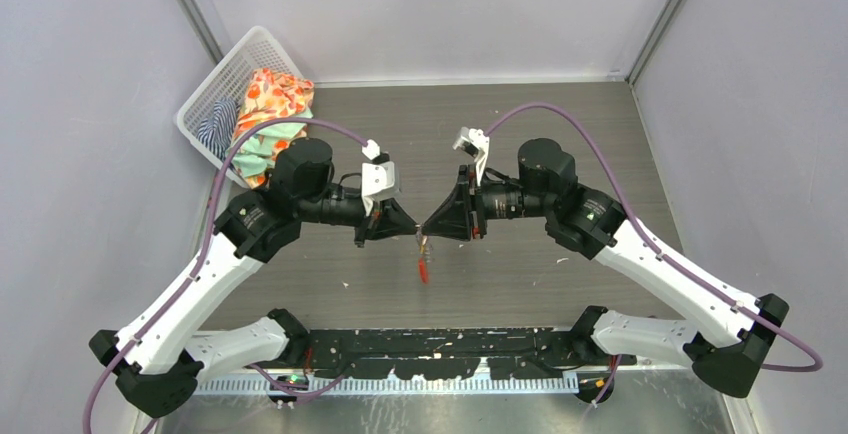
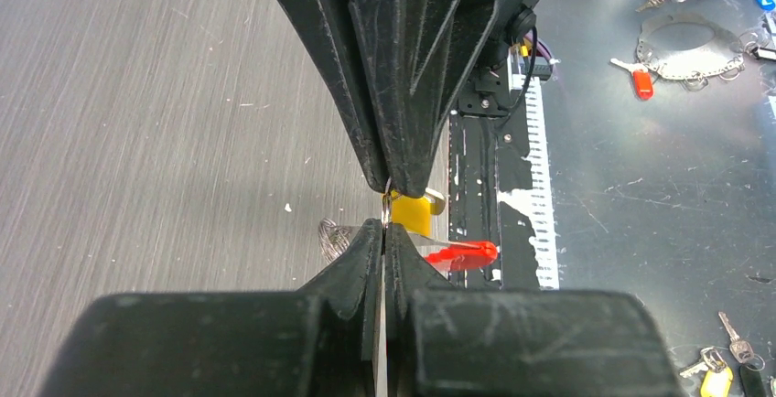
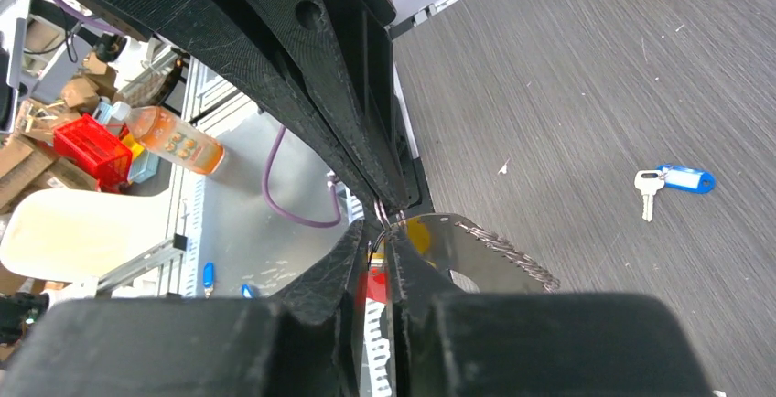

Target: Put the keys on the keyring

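Keyring (image 2: 462,255) hangs at the centre of the top view. Its red tag dangles below the point where both end effectors meet tip to tip above the bench (image 1: 540,134). The left end effector (image 2: 382,232) is pinched tight on the ring wire. The right end effector (image 2: 395,185) shows a thin slit, and I cannot tell whether it grips. The yellow key (image 2: 409,215) sits just beside the tips, and the blue key (image 3: 675,180) lies well apart. Bare bench runs to the back wall, with a basket (image 1: 215,89) at upper left.

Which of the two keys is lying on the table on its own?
The blue-headed key, flat on the grey table. The yellow-headed key is lifted off it, beside the red tag.
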Controlling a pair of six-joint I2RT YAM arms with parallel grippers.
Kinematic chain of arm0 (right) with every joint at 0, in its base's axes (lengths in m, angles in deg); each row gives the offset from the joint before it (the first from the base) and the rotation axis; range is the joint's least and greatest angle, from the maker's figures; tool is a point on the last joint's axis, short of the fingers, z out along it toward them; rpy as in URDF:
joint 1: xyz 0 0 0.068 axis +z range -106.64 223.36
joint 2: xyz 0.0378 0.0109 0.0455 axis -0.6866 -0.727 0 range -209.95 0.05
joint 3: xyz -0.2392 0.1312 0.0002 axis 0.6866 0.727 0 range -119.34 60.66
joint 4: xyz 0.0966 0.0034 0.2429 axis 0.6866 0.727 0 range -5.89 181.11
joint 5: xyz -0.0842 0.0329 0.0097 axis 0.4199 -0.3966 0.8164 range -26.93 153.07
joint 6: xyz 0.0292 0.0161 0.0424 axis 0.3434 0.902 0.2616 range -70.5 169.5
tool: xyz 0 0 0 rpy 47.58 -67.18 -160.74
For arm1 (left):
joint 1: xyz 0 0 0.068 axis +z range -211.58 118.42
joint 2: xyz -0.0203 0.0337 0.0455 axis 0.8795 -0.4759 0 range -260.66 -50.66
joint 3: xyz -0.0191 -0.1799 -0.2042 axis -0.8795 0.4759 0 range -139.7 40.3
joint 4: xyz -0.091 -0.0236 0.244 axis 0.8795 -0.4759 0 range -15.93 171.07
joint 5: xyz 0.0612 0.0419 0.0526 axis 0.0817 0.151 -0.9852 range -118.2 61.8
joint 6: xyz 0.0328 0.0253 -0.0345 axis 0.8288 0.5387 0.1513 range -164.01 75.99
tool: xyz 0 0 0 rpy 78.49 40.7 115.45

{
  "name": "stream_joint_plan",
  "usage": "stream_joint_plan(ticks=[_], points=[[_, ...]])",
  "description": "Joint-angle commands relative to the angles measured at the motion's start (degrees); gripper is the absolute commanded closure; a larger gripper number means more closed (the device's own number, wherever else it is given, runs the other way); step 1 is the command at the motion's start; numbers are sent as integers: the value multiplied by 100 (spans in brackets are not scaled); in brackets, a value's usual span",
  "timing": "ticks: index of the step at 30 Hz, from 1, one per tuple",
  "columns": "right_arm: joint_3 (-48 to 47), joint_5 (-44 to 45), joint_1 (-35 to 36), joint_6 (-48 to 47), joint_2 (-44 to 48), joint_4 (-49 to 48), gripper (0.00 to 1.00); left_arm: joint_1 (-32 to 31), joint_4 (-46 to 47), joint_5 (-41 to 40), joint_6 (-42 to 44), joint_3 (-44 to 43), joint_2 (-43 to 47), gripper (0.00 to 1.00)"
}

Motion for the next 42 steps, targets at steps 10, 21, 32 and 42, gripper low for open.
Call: stream_joint_plan(ticks=[10, 21, 32, 42], points=[[231, -69, -60, 265, 309, -353, 95, -23, 447, -98, -67, 102, 263, 100], [492, -75, -62, 443, 282, -507, 96, -23, 814, -100, -312, 128, 327, 100], [728, -80, -68, 583, 225, -727, 88, -23, 1017, -69, -502, 92, 320, 100], [208, -39, -152, -30, 379, -108, 65, -23, 1018, -34, -613, 152, 316, 100]])
